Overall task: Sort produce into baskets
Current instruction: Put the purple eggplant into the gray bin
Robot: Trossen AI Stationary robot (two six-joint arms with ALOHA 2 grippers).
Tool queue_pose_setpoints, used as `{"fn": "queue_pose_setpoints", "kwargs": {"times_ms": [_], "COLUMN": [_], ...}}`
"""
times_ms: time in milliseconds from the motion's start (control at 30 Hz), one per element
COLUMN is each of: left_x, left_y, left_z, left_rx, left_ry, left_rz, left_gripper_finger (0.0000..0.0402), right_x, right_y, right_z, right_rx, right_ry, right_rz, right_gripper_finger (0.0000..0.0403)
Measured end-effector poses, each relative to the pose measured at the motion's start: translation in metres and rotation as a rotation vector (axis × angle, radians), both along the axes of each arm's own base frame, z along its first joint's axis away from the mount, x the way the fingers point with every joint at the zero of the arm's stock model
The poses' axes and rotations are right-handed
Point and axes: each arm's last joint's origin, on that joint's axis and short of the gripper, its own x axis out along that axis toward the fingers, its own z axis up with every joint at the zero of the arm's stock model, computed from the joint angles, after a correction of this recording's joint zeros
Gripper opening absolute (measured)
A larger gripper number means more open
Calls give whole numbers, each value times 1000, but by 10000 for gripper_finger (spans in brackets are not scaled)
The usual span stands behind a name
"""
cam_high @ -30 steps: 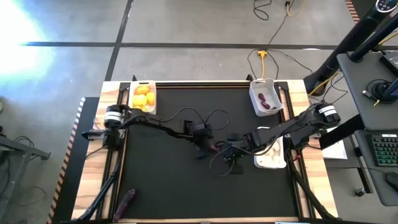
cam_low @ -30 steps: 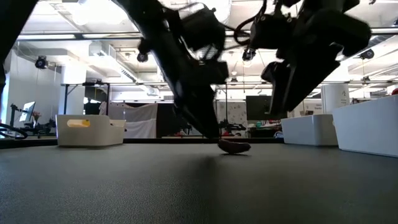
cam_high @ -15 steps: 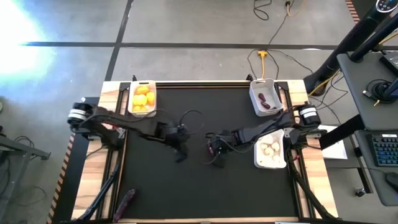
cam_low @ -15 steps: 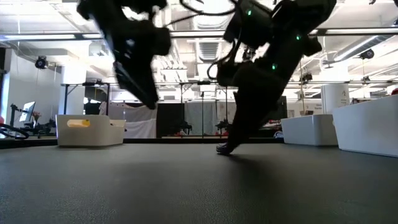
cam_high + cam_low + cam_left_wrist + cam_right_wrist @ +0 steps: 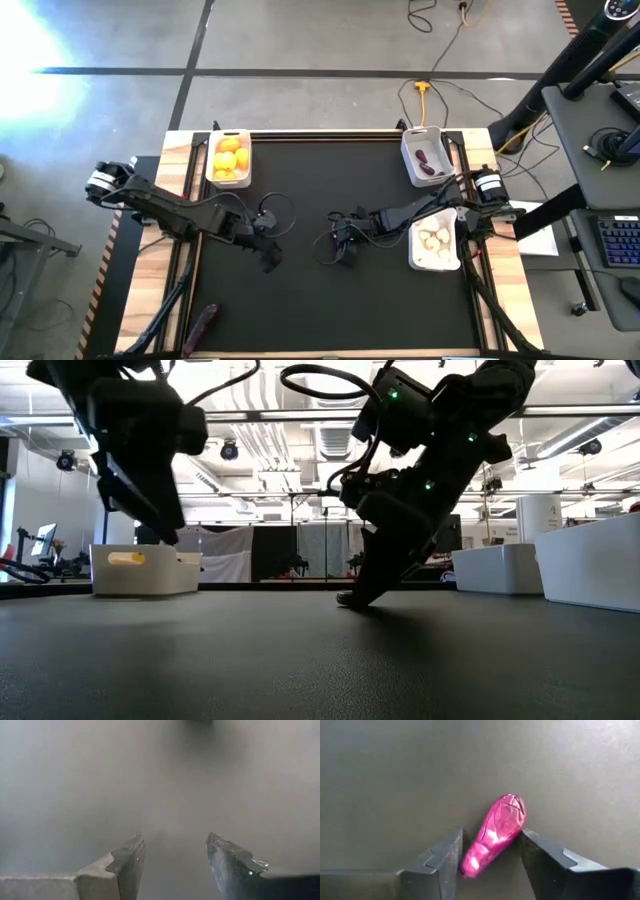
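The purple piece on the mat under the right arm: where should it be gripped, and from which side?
Grip the purple piece across its narrow middle, from above. It lies flat and elongated on the mat, angled between the right gripper's open fingers, so its long sides face them.

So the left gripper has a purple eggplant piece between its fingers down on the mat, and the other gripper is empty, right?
Not quite: it is the right gripper that has the purple eggplant piece between its fingers on the mat, as the right wrist view shows. The left gripper is the empty one, open over bare mat in the left wrist view.
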Motion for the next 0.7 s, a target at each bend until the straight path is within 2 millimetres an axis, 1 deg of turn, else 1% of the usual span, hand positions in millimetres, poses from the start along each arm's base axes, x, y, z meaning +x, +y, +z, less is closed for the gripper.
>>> {"fn": "queue_pose_setpoints", "kwargs": {"times_ms": [133, 300, 367, 433, 500, 567, 633, 700], "left_x": [-3, -11, -15, -21, -26, -31, -37, -42], "left_y": [-10, -24, -30, -37, -45, -53, -63, -70], "left_z": [1, 2, 3, 2, 1, 1, 1, 1], "left_rx": [-11, -91, -120, -139, -163, -190, -219, -237], "left_ry": [12, 78, 115, 160, 186, 203, 217, 228], "left_rz": [-34, -111, -133, -150, -160, -173, -185, -182], "left_gripper_finger": [194, 194, 194, 194, 194, 194, 194, 194], "right_x": [0, -2, -5, -10, -21, -39, -62, -91], "right_y": [-2, -3, -6, -13, -24, -40, -62, -86], "right_z": [0, 3, 9, 23, 43, 63, 84, 104], "right_rx": [-26, -32, -26, -22, -29, -52, -92, -140], "right_ry": [9, 14, 20, 18, 40, 89, 154, 215], "right_rz": [19, 26, 19, 0, -24, -59, -145, -266], "right_gripper_finger": [153, 97, 72, 48, 30, 22, 20, 21]}}
